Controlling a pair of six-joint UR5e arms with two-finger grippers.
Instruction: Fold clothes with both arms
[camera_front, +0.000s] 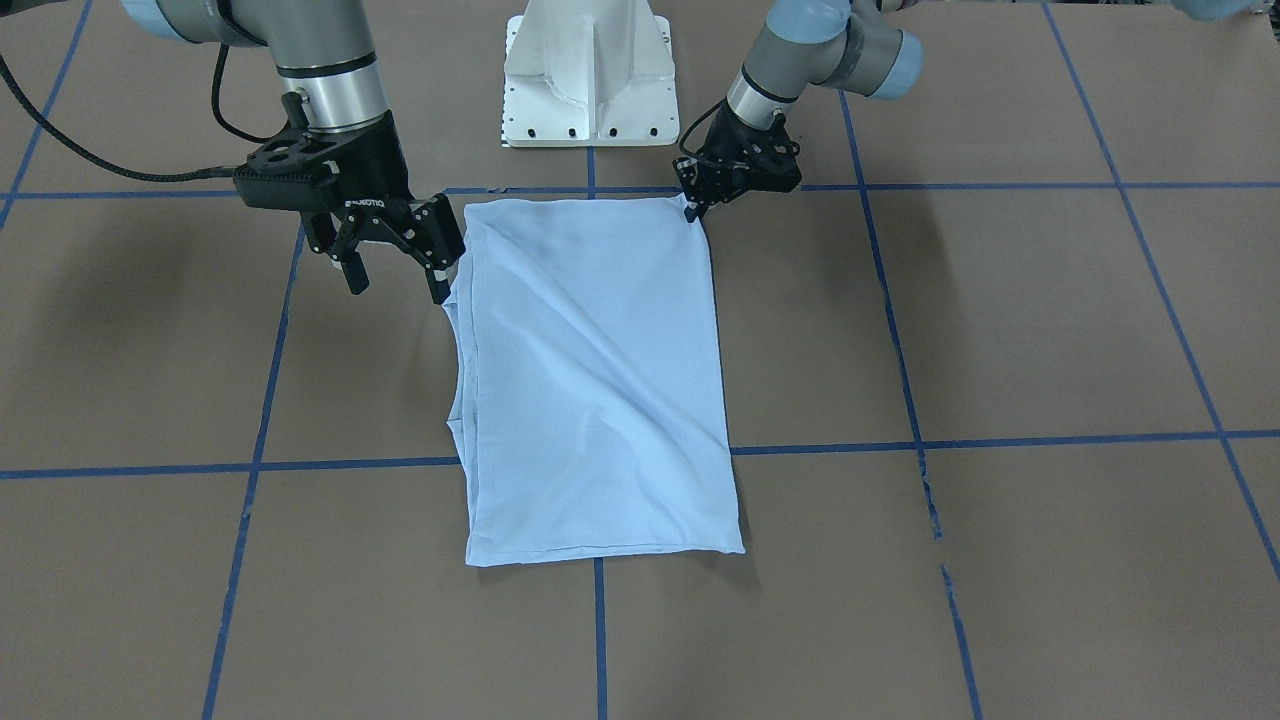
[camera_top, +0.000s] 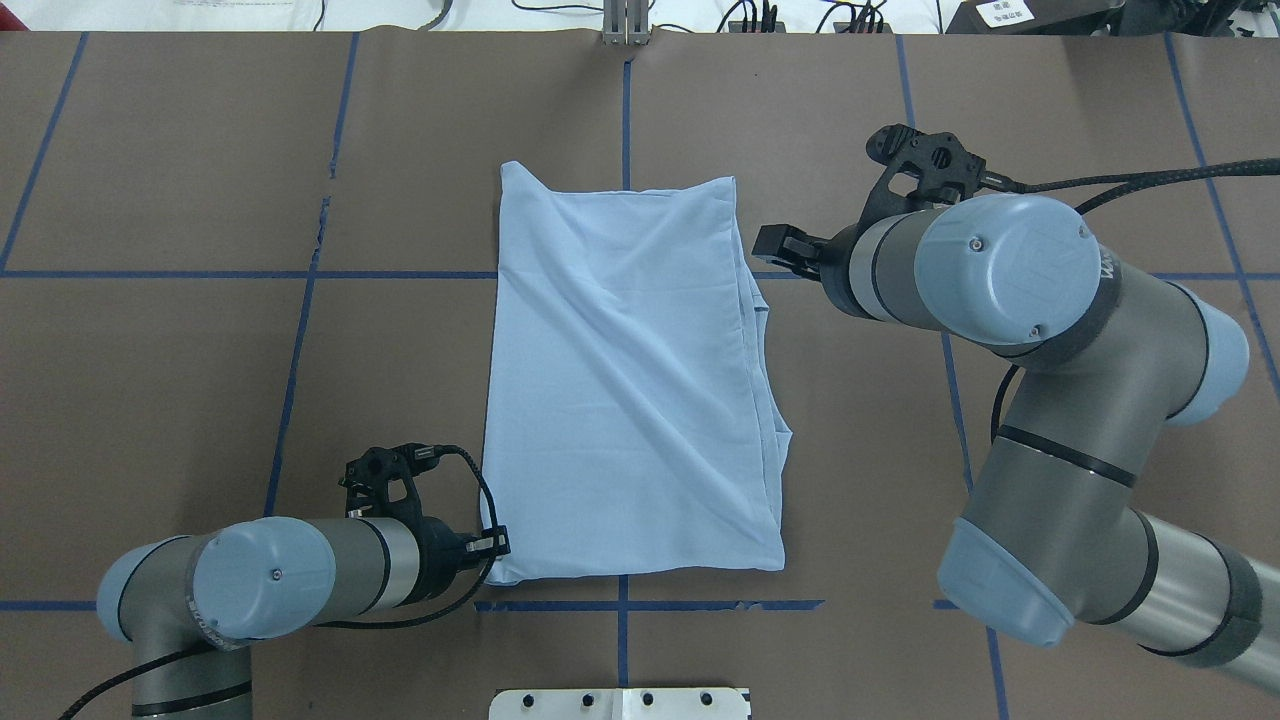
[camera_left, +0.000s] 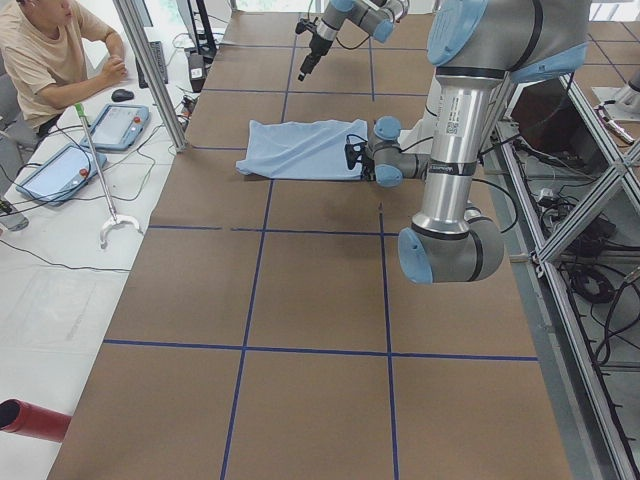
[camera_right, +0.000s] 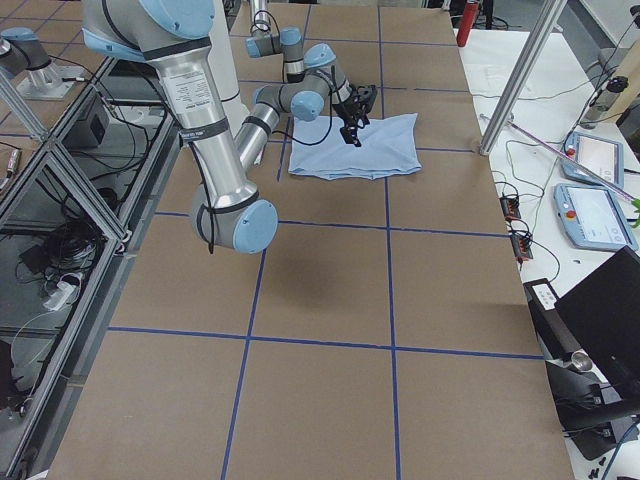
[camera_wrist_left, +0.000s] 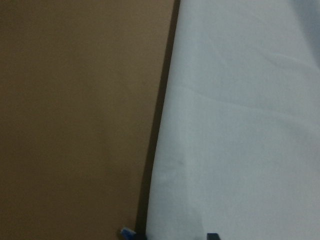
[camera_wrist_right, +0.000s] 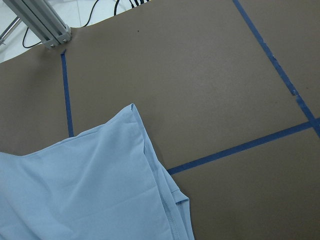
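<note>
The light blue T-shirt (camera_front: 590, 380) lies folded into a long rectangle on the brown table, plain side up; its print and neck label are hidden. It also shows in the overhead view (camera_top: 630, 380) and in both wrist views (camera_wrist_left: 240, 125) (camera_wrist_right: 90, 195). My left gripper (camera_front: 692, 210) is low at the shirt's corner nearest the robot, fingers together on the cloth, and also shows overhead (camera_top: 497, 545). My right gripper (camera_front: 396, 280) hangs open and empty high above the table beside the shirt's opposite long edge, beside the layered sleeve folds; overhead it (camera_top: 778, 245) sits just off that edge.
The white pedestal base (camera_front: 588, 80) stands just behind the shirt's near end. Blue tape lines (camera_front: 1000, 440) grid the brown table. An aluminium post (camera_wrist_right: 42, 25) stands at the far table edge. An operator (camera_left: 40, 60) sits beside the table with tablets.
</note>
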